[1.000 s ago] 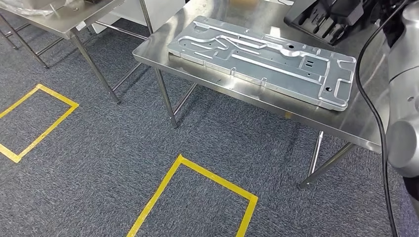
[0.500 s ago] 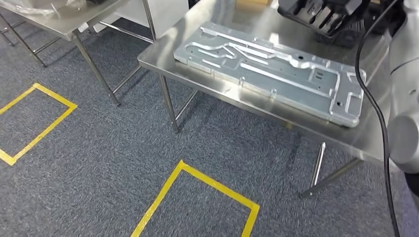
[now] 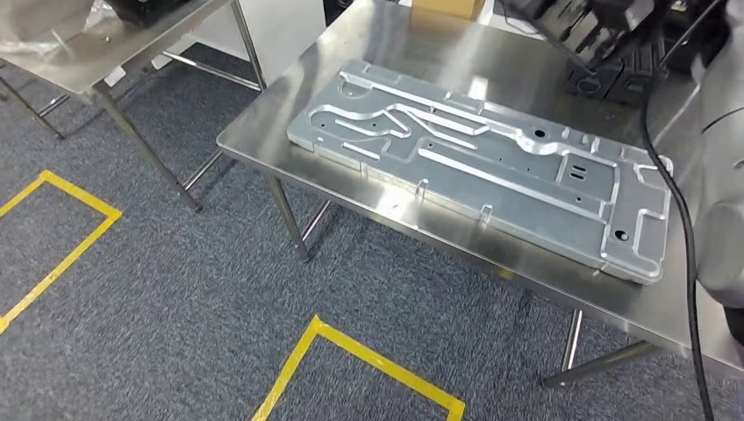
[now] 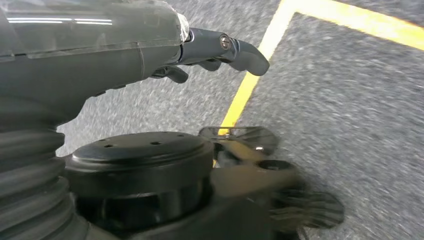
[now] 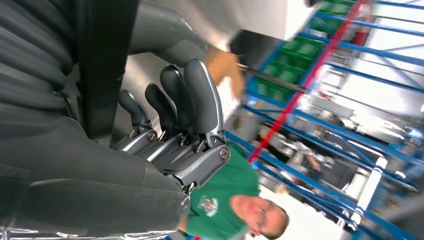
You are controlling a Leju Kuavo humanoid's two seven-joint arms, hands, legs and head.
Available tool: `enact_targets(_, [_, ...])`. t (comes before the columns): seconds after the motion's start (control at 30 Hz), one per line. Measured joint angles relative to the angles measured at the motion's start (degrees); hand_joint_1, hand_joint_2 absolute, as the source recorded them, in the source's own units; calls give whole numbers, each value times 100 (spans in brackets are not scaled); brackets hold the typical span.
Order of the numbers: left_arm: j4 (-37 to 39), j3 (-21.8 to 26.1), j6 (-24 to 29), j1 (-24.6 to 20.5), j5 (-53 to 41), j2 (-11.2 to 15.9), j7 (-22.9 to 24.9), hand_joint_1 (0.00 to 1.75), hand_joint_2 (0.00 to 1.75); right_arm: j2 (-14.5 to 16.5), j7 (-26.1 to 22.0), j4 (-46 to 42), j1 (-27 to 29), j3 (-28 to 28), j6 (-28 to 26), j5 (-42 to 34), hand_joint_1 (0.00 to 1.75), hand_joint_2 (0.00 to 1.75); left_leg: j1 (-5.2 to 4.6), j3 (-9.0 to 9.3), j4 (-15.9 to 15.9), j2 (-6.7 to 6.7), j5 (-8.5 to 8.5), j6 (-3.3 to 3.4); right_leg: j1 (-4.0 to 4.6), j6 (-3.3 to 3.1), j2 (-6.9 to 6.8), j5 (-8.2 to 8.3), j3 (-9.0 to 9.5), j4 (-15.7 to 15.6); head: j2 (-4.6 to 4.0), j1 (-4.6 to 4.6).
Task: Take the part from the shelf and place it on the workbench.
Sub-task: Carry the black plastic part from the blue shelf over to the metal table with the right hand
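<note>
The part [image 3: 491,167], a long machined aluminium plate with grooves and holes, lies flat on the steel workbench [image 3: 289,114], slanting from far left to near right. My right hand [image 3: 583,31] is dark and blurred above the bench's far side, apart from the plate. In the right wrist view the right hand [image 5: 175,120] holds nothing, its fingers [image 5: 197,95] gently bent and side by side. My left hand [image 4: 220,47] hangs over the carpet with nothing in it, one finger stretched out.
A second steel table [image 3: 105,53] stands far left. Yellow tape boxes [image 3: 368,360] mark the grey carpet. A black tray [image 3: 614,74] and a cardboard box [image 3: 447,7] sit at the bench's far side. A person in a green shirt [image 5: 220,200] stands before blue shelving [image 5: 350,75].
The whole view has shifted, so the camera moved: the bench and plate appear larger and lower in the picture. The plate keeps its place on the bench. My right hand stays above the far side.
</note>
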Motion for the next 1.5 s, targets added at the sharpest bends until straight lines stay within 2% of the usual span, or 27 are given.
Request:
enact_targets(0.07, [1,0,-21,8,0,2,-3,0,175,6,24,44,149,16,31,27,154,175,38,-484,244,5,-493,-50,-24,10,8,-133,287,-111,0,1])
enact_targets(0.1, [1,0,-25,14,1,3,-6,0,175,9,29,60,198,24,39,39,154,175,41,-657,140,5,-637,-44,-43,20,16,-204,402,-142,1,-2])
enact_targets(0.13, [1,0,-25,22,1,5,-12,0,175,13,32,69,219,31,40,49,154,175,34,-781,-96,5,-568,-18,-62,36,25,-275,496,-156,1,-3])
enact_targets(0.17, [1,0,-25,35,2,8,-18,0,175,15,33,75,224,32,41,54,154,175,19,-861,-442,6,-244,32,-76,54,35,-344,574,-161,1,-3])
enact_targets(0.23, [2,1,-25,75,4,21,-34,0,175,16,36,104,249,33,44,58,154,175,-32,-915,-1210,-3,832,171,-83,112,65,-477,703,-159,1,-1])
enact_targets(0.27, [2,1,-27,94,6,29,-43,0,175,15,40,123,278,34,48,63,154,175,-54,-910,-1427,-13,1235,222,-71,157,83,-538,754,-162,1,3])
enact_targets(0.3, [3,1,-29,100,7,36,-50,0,175,16,48,138,306,36,51,69,154,175,-69,-900,-1522,-23,1444,253,-64,205,101,-589,795,-166,1,2])
enact_targets(0.37, [3,2,-33,74,11,43,-57,0,175,15,65,132,299,38,52,84,154,175,-63,-845,-1525,-27,1428,276,-60,284,115,-685,857,-194,1,2])
enact_targets(0.43, [3,2,-35,40,16,42,-65,0,175,13,66,108,233,39,48,87,154,175,-48,-748,-1631,-18,1397,315,-54,270,100,-877,812,-5,1,4])
enact_targets(0.53, [3,2,-47,24,21,29,-85,0,175,8,69,136,262,41,47,85,154,175,-52,-598,-1708,-36,1330,378,24,198,115,-1340,275,1094,1,15])
enact_targets(0.57, [3,2,-51,24,25,24,-89,0,175,7,75,157,309,41,47,86,154,175,-55,-560,-1706,-53,1297,388,44,202,124,-1368,73,1396,1,20])
enact_targets(0.6, [3,2,-54,24,29,20,-91,0,175,7,79,175,351,42,47,87,154,175,-56,-531,-1694,-72,1264,386,49,220,128,-1272,-60,1497,1,21])
enact_targets(0.63, [3,3,-56,24,34,18,-91,0,175,8,80,186,372,43,46,88,154,175,-55,-512,-1672,-86,1228,376,38,250,125,-1054,-106,1373,1,21])
enact_targets(0.7, [3,3,-57,29,47,19,-95,0,175,6,85,194,344,45,47,89,154,175,-55,-506,-1580,-98,1143,333,-5,330,58,-497,19,689,1,19])
enact_targets(0.73, [3,4,-57,36,52,21,-98,0,175,3,92,196,317,48,50,90,154,175,-63,-519,-1505,-101,1095,302,-10,347,8,-313,102,382,1,21])
enact_targets(0.77, [3,6,-57,45,57,24,-103,0,175,3,106,198,294,52,54,91,154,175,-69,-540,-1433,-102,1054,273,-2,323,-28,-241,162,191,1,20])
enact_targets(0.87, [3,16,-56,51,69,31,-119,0,175,15,145,178,234,73,69,99,154,175,-76,-598,-1300,-67,966,205,26,164,6,-310,170,146,1,21])
enact_targets(0.93, [3,24,-50,39,75,36,-131,0,175,32,157,150,151,80,74,104,154,175,-64,-662,-1108,-33,805,135,6,96,62,-318,172,157,1,12])
enact_targets(1.03, [3,33,-47,26,94,37,-145,0,175,49,179,137,34,86,84,109,154,175,-11,-1074,-88,-10,302,45,4,44,165,-323,193,156,1,-3])
enact_targets(1.1, [3,39,-48,13,108,37,-148,0,175,60,196,137,8,90,104,110,154,175,-1,-1317,423,-9,197,59,19,39,258,-325,206,157,1,-4])
enact_targets(1.13, [3,40,-50,6,109,37,-149,0,175,67,203,137,2,91,113,110,154,175,-5,-1316,388,-14,294,88,29,37,308,-326,212,158,1,-3])
enact_targets(1.2, [3,43,-55,4,113,42,-148,0,175,87,209,137,-31,92,120,111,154,175,-32,-1042,-320,-120,724,221,45,34,424,-328,220,156,1,-1])
enact_targets(1.27, [3,48,-58,27,116,54,-144,0,175,105,211,145,-70,93,123,110,154,175,-53,-733,-980,-295,1002,344,36,54,537,-323,216,138,1,0])
enact_targets(1.3, [3,49,-58,39,117,58,-142,0,175,115,214,152,-69,95,125,111,154,175,-64,-666,-1103,-352,1019,372,13,80,578,-319,213,128,1,-1])
enact_targets(1.37, [3,51,-58,41,119,59,-140,0,175,131,220,160,-54,98,115,117,154,175,-78,-593,-1206,-309,1005,374,-15,154,656,-300,213,90,1,-7])
enact_targets(1.43, [3,55,-57,20,121,57,-142,0,175,131,221,148,-89,102,71,128,154,175,-57,-489,-1412,-224,1014,378,-3,202,517,-356,176,135,1,10])
enact_targets(1.5, [3,59,-56,11,122,47,-143,0,175,141,220,142,-169,111,25,148,154,175,-40,-416,-1572,-146,1037,384,16,222,251,-624,-26,559,1,41])
